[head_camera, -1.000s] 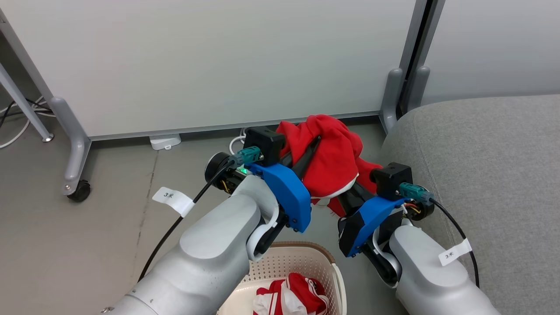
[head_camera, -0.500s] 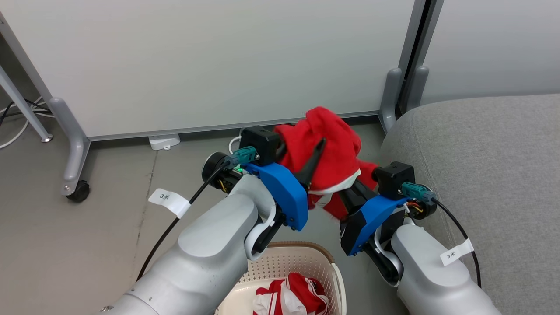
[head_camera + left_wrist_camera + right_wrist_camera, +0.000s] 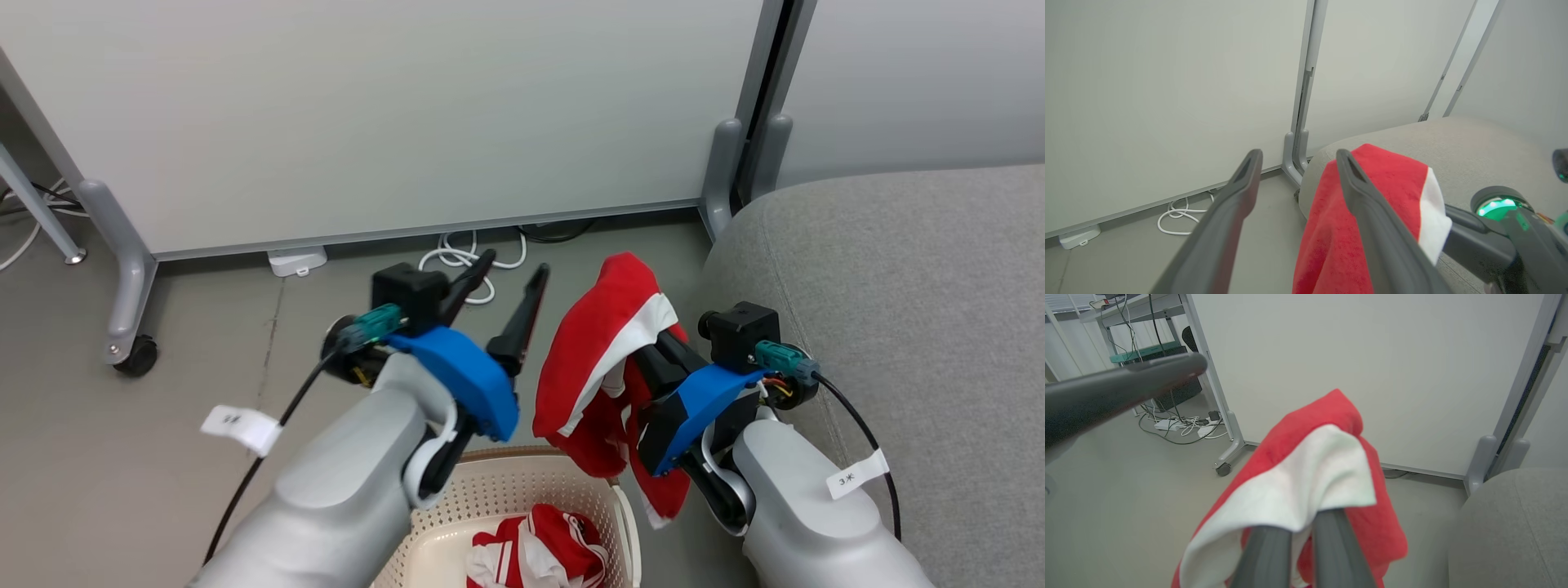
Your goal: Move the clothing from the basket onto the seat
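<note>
Right gripper (image 3: 1302,539) is clamping a red, white-banded garment (image 3: 596,351), which is hanging over the far-right corner of the basket (image 3: 531,457), beside the grey seat (image 3: 898,286). Left gripper (image 3: 516,263) is standing wide apart, empty. More clothing (image 3: 531,555) is lying in the basket. Right arm's cable tag (image 3: 856,474) is showing "3米".

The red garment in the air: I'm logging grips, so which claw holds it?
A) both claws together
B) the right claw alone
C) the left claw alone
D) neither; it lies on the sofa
B: the right claw is shut on the red garment, which hangs from it, while the left claw stands open beside it with a gap between.
</note>
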{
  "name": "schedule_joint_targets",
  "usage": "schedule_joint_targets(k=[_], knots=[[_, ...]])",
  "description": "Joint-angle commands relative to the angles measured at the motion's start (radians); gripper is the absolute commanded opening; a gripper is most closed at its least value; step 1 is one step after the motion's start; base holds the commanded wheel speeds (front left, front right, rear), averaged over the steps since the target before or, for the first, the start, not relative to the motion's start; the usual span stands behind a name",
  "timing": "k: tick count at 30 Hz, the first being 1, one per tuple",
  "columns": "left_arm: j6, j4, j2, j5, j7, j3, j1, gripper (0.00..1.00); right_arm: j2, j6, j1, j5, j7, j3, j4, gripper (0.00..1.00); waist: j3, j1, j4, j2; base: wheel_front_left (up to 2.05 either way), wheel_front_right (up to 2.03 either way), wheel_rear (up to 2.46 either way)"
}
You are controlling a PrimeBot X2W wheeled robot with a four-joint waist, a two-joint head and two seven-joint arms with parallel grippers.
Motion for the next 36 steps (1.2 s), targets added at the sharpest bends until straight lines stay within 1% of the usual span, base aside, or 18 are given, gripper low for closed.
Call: schedule_joint_targets(k=[1, 4, 7, 9, 11, 14, 17, 21, 25, 29, 36], knots=[[0.005, -0.018, 0.020, -0.005, -0.012, 0.023, 0.027, 1.00, -0.003, 0.000, 0.012, -0.006, -0.005, -0.008, -0.009, 0.00, 0.003, 0.0000, -0.003, 0.0000, 0.00, 0.00, 0.00], [0.022, -0.073, 0.067, 0.007, -0.020, 0.084, 0.080, 1.00, -0.003, 0.000, 0.016, -0.013, -0.005, -0.019, -0.022, 0.00, 0.013, 0.0000, -0.012, 0.0000, 0.00, 0.00, 0.00], [0.049, -0.185, 0.114, 0.062, -0.021, 0.199, 0.161, 1.00, -0.003, 0.000, 0.019, -0.025, -0.005, -0.036, -0.044, 0.00, 0.027, 0.0000, -0.026, 0.0000, 0.00, 0.00, 0.00], [0.057, -0.263, 0.142, 0.115, -0.020, 0.275, 0.235, 1.00, -0.003, 0.000, 0.023, -0.032, -0.005, -0.047, -0.063, 0.00, 0.036, 0.0000, -0.040, 0.0000, 0.00, 0.00, 0.00], [0.064, -0.333, 0.163, 0.168, -0.020, 0.353, 0.298, 1.00, -0.003, 0.000, 0.032, -0.039, -0.005, -0.056, -0.084, 0.00, 0.044, 0.0000, -0.057, 0.0000, 0.00, 0.00, 0.00], [0.060, -0.415, 0.173, 0.234, -0.020, 0.453, 0.401, 1.00, -0.003, 0.000, 0.045, -0.050, -0.005, -0.073, -0.114, 0.00, 0.054, 0.0000, -0.084, 0.0000, 0.00, 0.00, 0.00], [0.055, -0.462, 0.171, 0.283, -0.021, 0.552, 0.487, 1.00, -0.003, 0.000, 0.065, -0.058, -0.005, -0.085, -0.143, 0.00, 0.062, 0.0000, -0.119, 0.0000, 0.00, 0.00, 0.00], [0.073, -0.498, 0.155, 0.338, -0.020, 0.661, 0.575, 1.00, -0.003, 0.000, 0.098, -0.074, 0.003, -0.105, -0.179, 0.00, 0.066, 0.0000, -0.176, 0.0000, 0.00, 0.00, 0.00], [0.075, -0.537, 0.130, 0.376, -0.021, 0.764, 0.648, 1.00, -0.003, 0.000, 0.138, -0.097, 0.027, -0.128, -0.237, 0.00, 0.072, 0.0000, -0.242, 0.0000, 0.00, 0.00, 0.00], [0.060, -0.560, 0.115, 0.419, -0.021, 0.822, 0.698, 1.00, -0.003, 0.000, 0.191, -0.110, 0.057, -0.163, -0.314, 0.00, 0.080, 0.0000, -0.306, 0.0000, 0.00, 0.00, 0.00], [0.034, -0.575, 0.090, 0.468, -0.021, 0.856, 0.714, 1.00, -0.003, 0.000, 0.296, -0.126, 0.114, -0.239, -0.464, 0.00, 0.097, 0.0000, -0.410, 0.0000, 0.00, 0.00, 0.00]])
